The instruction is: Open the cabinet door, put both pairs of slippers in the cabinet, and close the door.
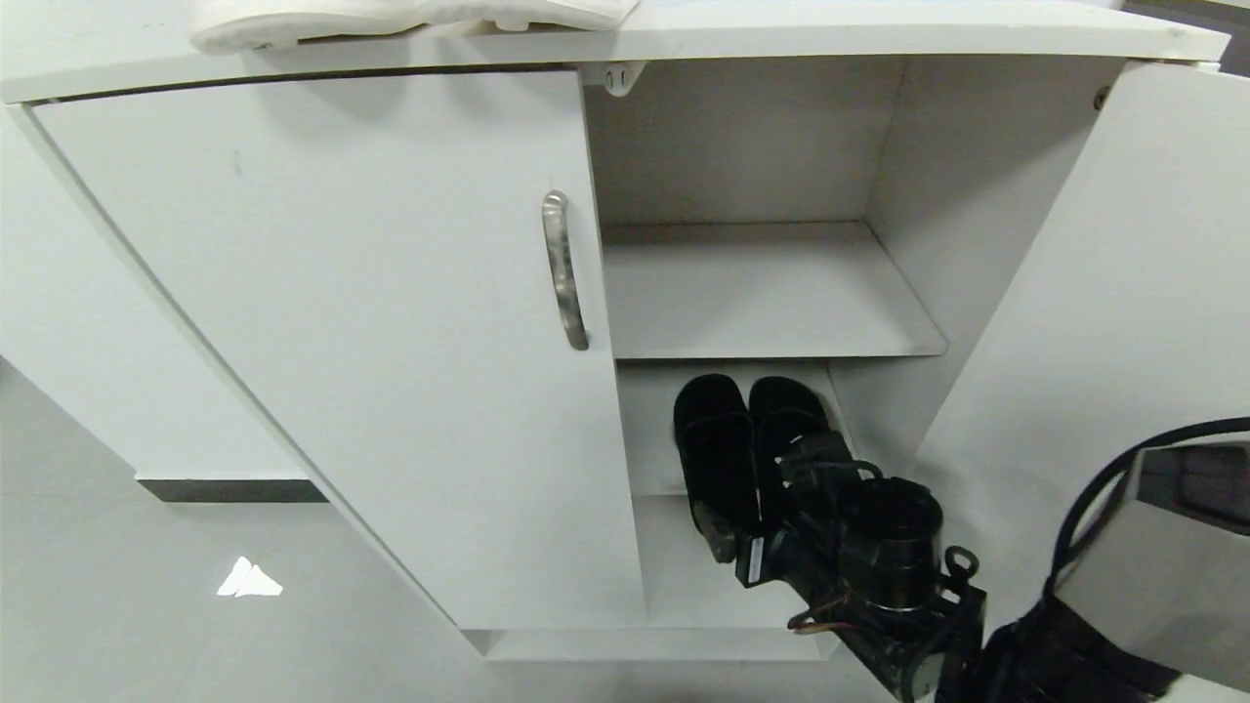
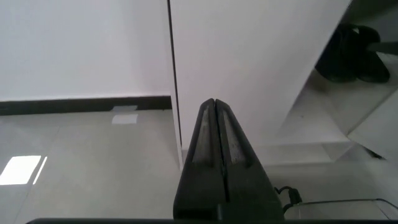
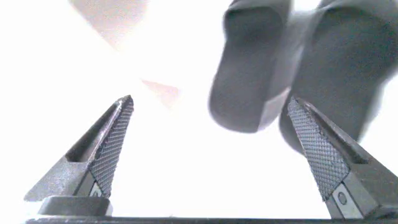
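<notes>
One pair shelved, one pair and the door left.
Left gripper [image 2: 214, 106] hangs pressed together beside the closed left door [image 1: 342, 322]; black slippers [image 1: 742, 439] lie on the lower shelf [image 1: 649, 439] (placed, I judge), right gripper [image 3: 210, 102] spread apart at their heels; the right door [image 1: 1123, 293] stands open.

Black slippers [image 1: 718, 449] side by side low in the cabinet [image 1: 957, 176]; right door [image 1: 1123, 293] open.

Right pincer [image 3: 209, 101] spread wide, seemingly gripping nothing; left pincer [image 2: 214, 109] closed tight
</notes>
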Robot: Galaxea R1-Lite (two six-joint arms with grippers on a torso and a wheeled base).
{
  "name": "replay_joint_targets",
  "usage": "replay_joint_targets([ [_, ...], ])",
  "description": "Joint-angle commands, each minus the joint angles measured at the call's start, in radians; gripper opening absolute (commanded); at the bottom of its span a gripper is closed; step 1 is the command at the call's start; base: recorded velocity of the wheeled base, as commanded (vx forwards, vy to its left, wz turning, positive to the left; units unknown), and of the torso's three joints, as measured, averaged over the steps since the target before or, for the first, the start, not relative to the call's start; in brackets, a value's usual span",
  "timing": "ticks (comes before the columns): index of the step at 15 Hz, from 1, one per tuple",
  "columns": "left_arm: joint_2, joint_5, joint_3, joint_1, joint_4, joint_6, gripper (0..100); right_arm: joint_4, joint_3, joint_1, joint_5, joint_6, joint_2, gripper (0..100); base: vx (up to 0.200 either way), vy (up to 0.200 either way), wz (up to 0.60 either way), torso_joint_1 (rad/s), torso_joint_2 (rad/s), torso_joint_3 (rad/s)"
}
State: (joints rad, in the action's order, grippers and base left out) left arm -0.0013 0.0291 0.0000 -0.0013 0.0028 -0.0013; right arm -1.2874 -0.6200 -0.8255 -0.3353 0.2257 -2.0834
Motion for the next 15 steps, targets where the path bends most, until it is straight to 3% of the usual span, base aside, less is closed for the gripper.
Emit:
replay_joint_targets([
  [1, 0.001, 0.0, 0.0, 0.0, 0.0, -0.002, 0, 0.0, 0.086, -0.027, 0.058, 0.027, 0.131, 100, -0.2, 0.0, 0.0, -0.002, 0.0, 0.007],
  [6, 0.001, -0.002, 0.0, 0.0, 0.0, 0.0, 0, -0.001, 0.114, -0.037, 0.125, 0.066, 0.138, 100, -0.2, 0.0, 0.0, 0.0, 0.0, 0.004],
  [15, 0.001, 0.0, 0.0, 0.0, 0.0, 0.0, 0, 0.0, 0.121, -0.023, 0.133, 0.069, 0.149, 100, 0.0, 0.0, 0.0, 0.0, 0.0, 0.0],
])
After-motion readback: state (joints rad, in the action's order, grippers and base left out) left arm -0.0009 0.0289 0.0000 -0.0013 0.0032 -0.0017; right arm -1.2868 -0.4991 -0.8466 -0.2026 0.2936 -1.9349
